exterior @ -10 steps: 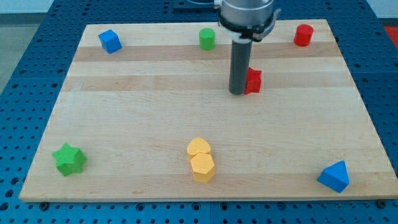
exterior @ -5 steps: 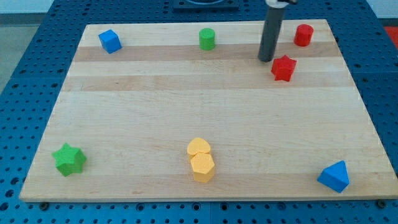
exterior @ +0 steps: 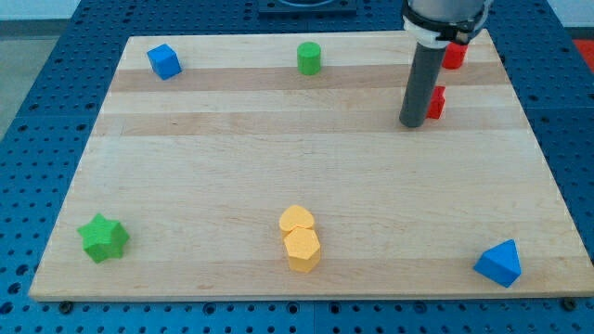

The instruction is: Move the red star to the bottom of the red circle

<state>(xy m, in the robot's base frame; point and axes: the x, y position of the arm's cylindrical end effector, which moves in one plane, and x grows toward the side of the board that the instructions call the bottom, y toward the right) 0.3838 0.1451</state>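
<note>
The red star lies near the view's top right, mostly hidden behind my rod. My tip rests on the board right at the star's left side, touching or nearly touching it. The red circle stands at the top right corner, above and slightly right of the star, partly hidden by the arm's end.
A blue cube sits at the top left and a green cylinder at the top middle. A green star lies at the bottom left. Two yellow blocks touch at the bottom middle. A blue block is at the bottom right.
The red star has moved right and up, towards the red circle. My tip went up past the star's upper left, then came down to the star's left side.
</note>
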